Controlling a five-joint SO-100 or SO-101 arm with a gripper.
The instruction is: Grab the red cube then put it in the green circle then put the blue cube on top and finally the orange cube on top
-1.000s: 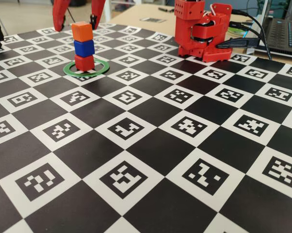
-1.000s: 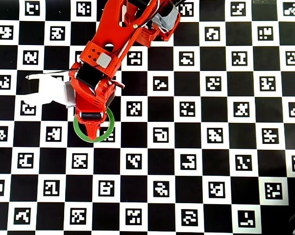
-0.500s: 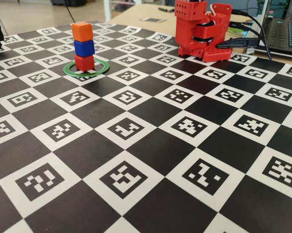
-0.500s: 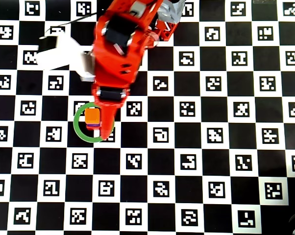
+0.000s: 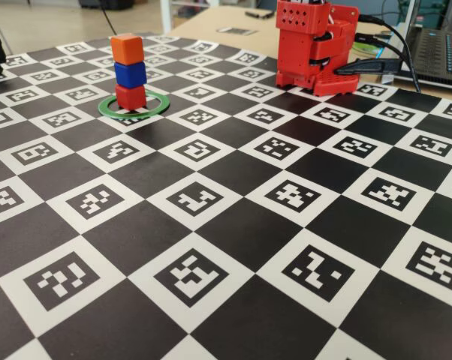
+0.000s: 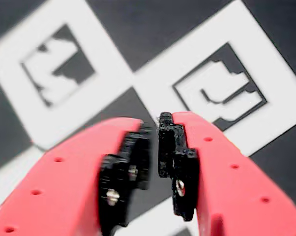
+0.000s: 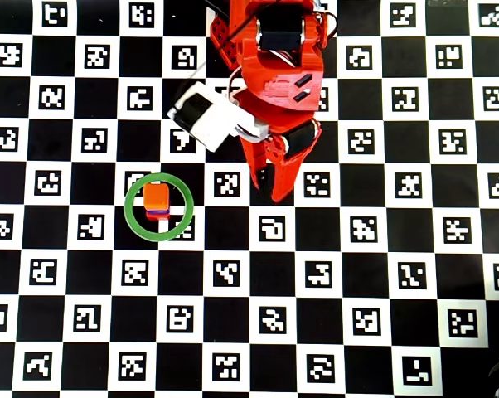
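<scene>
Red cube (image 5: 131, 97) sits inside green circle (image 5: 158, 107), slightly toward far rim in fixed view. Blue cube (image 5: 130, 74) stacked on red, orange cube (image 5: 127, 49) on top, tower upright. Gripper (image 7: 272, 192) well right of green circle in overhead view, jaws nearly pressed together, nothing between them, above checkered board (image 5: 233, 225).
</scene>
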